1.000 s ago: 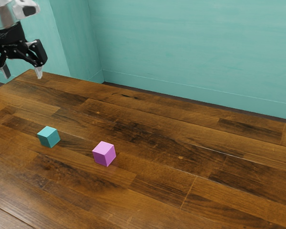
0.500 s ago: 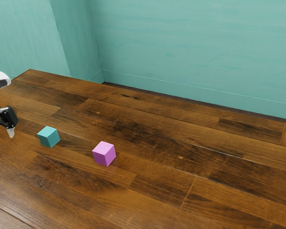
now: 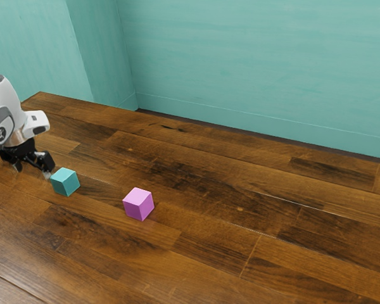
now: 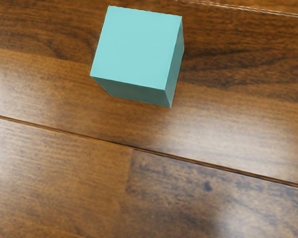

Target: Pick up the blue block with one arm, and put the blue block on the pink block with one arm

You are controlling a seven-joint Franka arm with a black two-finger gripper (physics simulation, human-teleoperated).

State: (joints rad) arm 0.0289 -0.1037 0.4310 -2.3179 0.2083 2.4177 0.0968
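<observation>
The blue block [image 3: 64, 181], a teal cube, rests on the wooden table at the exterior view's left. The pink block [image 3: 138, 204] sits a short way to its right and nearer the front, apart from it. My gripper [image 3: 31, 167] hangs low over the table just left of the blue block, open, with nothing between its fingers. One fingertip [image 3: 48, 171] is close to the cube's left edge. In the wrist view the blue block [image 4: 136, 52] lies on the dark planks just ahead of my hand, nothing touching it.
The wooden table [image 3: 240, 202] stretches wide to the exterior view's right. Teal walls [image 3: 253, 63] stand behind it, with a corner [image 3: 126, 95] at the back left. The arm's white link [image 3: 3, 123] leans in from the left edge.
My hand has dropped from high at the upper left to table height, then shifted right toward the blue block. Both blocks stay where they were.
</observation>
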